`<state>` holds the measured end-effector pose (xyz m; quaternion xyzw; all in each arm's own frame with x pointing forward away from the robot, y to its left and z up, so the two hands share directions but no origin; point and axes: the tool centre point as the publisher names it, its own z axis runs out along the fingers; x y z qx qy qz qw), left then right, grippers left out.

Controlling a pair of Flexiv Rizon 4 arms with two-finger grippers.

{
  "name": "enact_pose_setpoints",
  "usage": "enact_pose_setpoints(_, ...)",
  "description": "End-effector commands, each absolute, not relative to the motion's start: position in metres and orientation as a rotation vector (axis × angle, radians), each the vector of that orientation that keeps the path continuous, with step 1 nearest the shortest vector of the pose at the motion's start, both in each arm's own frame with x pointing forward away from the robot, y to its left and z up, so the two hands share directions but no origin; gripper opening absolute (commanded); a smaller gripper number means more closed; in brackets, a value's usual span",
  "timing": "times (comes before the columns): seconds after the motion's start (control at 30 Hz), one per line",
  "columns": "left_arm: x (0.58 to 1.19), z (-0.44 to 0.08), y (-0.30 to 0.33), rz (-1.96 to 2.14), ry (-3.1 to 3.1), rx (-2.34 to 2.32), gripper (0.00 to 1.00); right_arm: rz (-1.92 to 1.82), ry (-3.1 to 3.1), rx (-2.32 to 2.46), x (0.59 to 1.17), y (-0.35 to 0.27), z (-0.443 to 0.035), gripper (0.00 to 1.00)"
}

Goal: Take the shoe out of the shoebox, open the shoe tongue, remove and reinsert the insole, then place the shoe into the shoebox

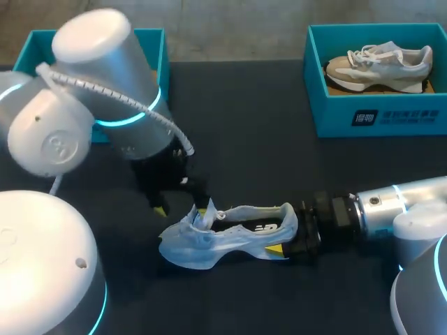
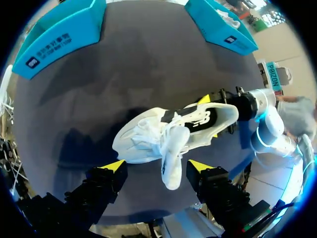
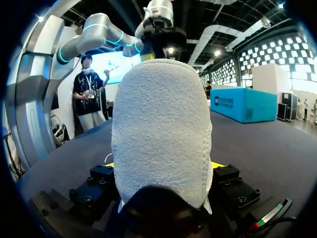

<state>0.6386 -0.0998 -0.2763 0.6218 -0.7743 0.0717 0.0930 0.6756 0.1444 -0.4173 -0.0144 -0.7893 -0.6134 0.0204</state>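
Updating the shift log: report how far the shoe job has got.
Done: the shoe lies out on the table. In hand: the right gripper clamps its heel, and the tongue stands ungripped between the fingers of the open left gripper. Left: insole out and back in, then reboxing.

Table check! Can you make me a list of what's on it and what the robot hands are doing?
Surface: dark table.
Job's things: white shoe rests on the table between both grippers; left shoebox mostly hidden behind the left arm; right shoebox holds a second shoe.
Clutter: nothing seen.
Grippers: right gripper shut on the shoe's heel; left gripper open, the tongue between its fingers, touching neither.
Cables: white coiled cable along the left arm.
Surroundings: nothing seen reaching over the table.
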Motion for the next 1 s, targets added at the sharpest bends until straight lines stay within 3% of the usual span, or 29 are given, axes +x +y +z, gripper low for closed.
enact_pose_setpoints(0.03, 0.645, -0.245, -0.109, 0.165, -2.369, 1.813, 0.79, -1.901, -2.452, -0.047, 0.676, 0.145, -0.419, 0.0)
enact_pose_setpoints(0.17, 0.651, -0.232, -0.119, 0.139, -2.455, 1.718, 0.78, -1.901, -2.452, -0.047, 0.676, 0.145, -0.419, 0.0)
enact_pose_setpoints(0.23, 0.655, -0.227, -0.125, 0.123, -2.499, 1.661, 0.67, -1.901, -2.452, -0.047, 0.676, 0.145, -0.419, 0.0)
enact_pose_setpoints(0.27, 0.657, -0.225, -0.129, 0.119, -2.518, 1.645, 0.49, -1.901, -2.452, -0.047, 0.676, 0.145, -0.419, 0.0)
enact_pose_setpoints(0.33, 0.66, -0.222, -0.136, 0.115, -2.564, 1.602, 0.25, -1.901, -2.452, -0.047, 0.676, 0.145, -0.419, 0.0)
enact_pose_setpoints(0.37, 0.661, -0.22, -0.14, 0.112, -2.592, 1.571, 0.0, -1.901, -2.452, -0.047, 0.676, 0.145, -0.419, 0.0)
enact_pose_setpoints(1.0, 0.658, -0.212, -0.174, -0.09, -3.074, 0.739, 0.0, -1.901, -2.452, -0.047, 0.676, 0.145, -0.419, 0.0)
